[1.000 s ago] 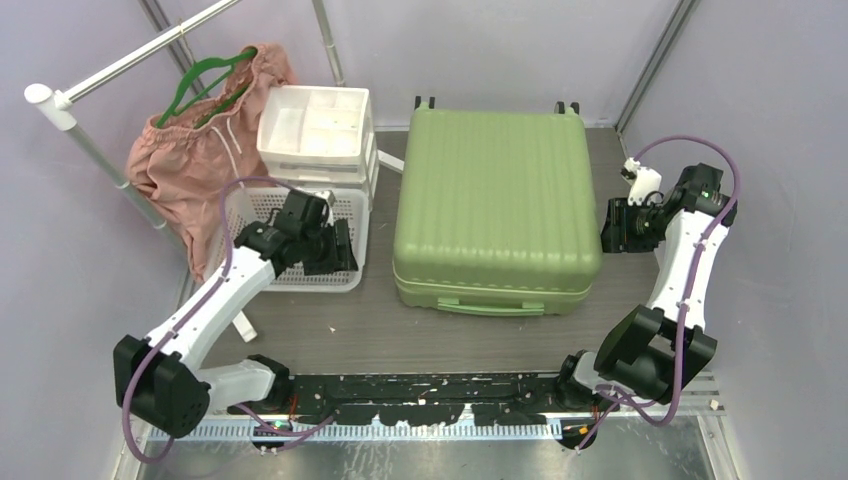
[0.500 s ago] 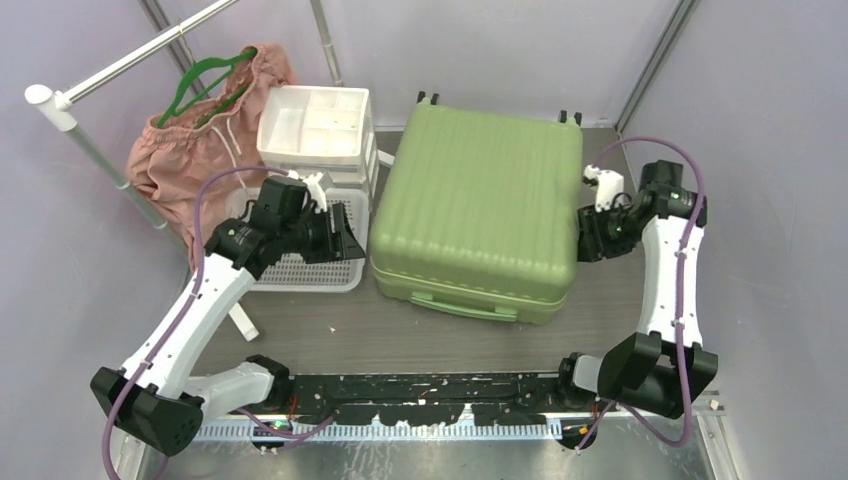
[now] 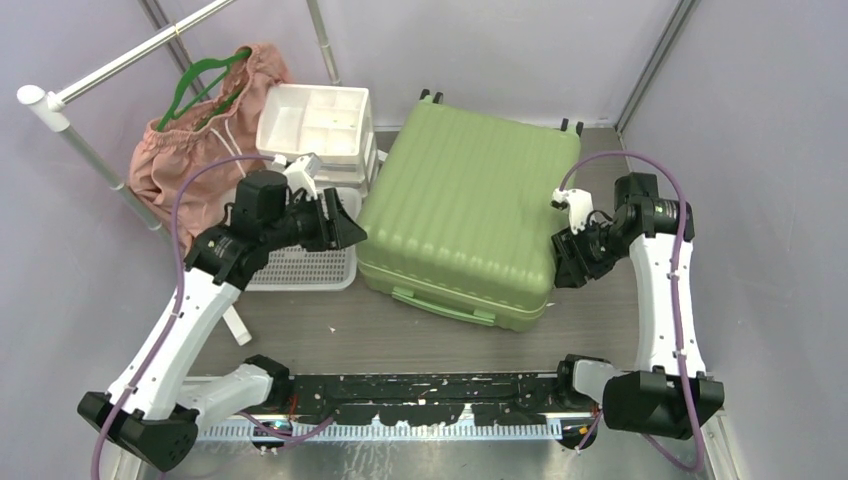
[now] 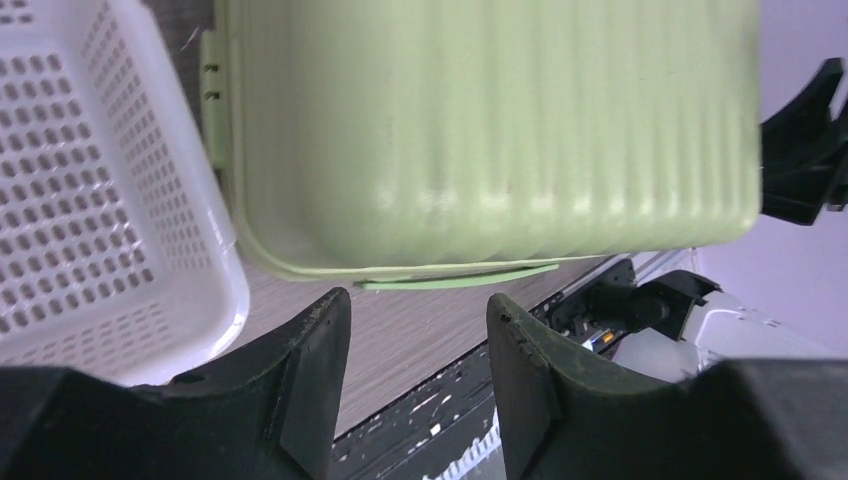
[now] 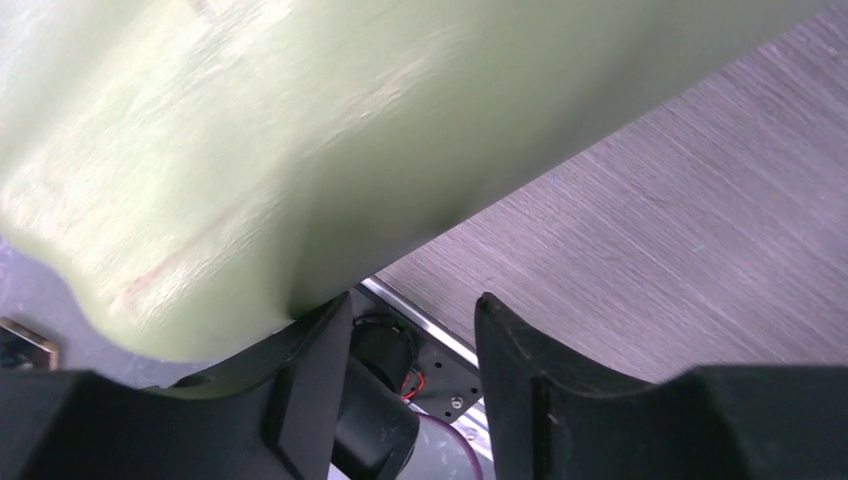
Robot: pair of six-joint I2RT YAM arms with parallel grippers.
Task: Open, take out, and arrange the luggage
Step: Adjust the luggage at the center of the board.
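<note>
Luggage (image 3: 465, 215) lay closed, skewed mid-frame; left tool (image 3: 350, 225) and right tool (image 3: 562, 262) gaped empty; a leftward push could ram the basket (image 3: 300, 268).

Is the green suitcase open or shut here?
Shut. The green suitcase lies flat, both shell halves together along the front seam, handle toward the near edge; no lining shows.

Luggage (image 3: 465, 225) on table (image 3: 320, 330); basket (image 3: 300, 268) just left; drawer unit (image 3: 315, 120) behind basket.
</note>
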